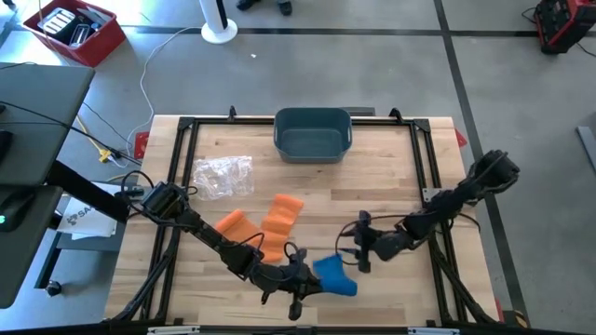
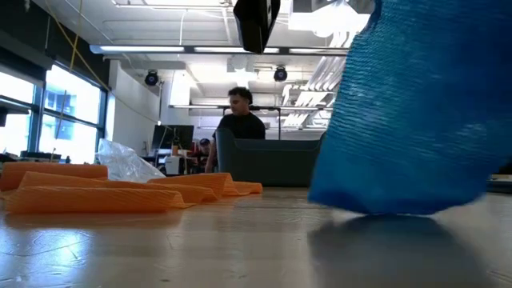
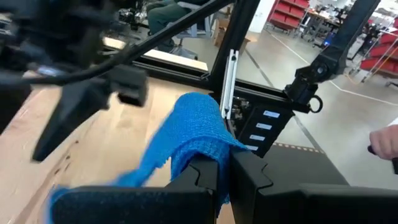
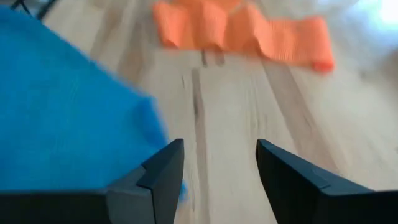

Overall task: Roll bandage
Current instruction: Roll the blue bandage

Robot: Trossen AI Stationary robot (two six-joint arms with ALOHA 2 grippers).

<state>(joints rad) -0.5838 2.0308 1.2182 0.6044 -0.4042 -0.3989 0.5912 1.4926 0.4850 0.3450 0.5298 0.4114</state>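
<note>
A blue bandage (image 1: 335, 276) hangs from my left gripper near the table's front edge, right of the middle. It fills the right of the low view (image 2: 416, 112). My left gripper (image 1: 310, 274) is at the bandage's left side and shut on it (image 3: 221, 171). My right gripper (image 1: 358, 251) hovers open just beyond the bandage's far right side. In the right wrist view (image 4: 219, 158) the blue cloth (image 4: 62, 106) sits beside one finger. Two orange bandages (image 1: 279, 221) (image 1: 239, 224) lie loose on the table's middle left. My left gripper pinches a bunched-up fold of the blue bandage (image 3: 202, 146) between its two shut fingers, coming level from the table's left. The cloth rises in a hump beyond the fingertips. The bandage's lower part (image 2: 376, 204) hangs down toward the table.
A grey bin (image 1: 312, 135) stands at the table's far middle. A crumpled clear plastic bag (image 1: 223, 177) lies at the far left. A black frame (image 1: 424, 158) runs round the table. A person (image 2: 240, 120) sits in the room behind.
</note>
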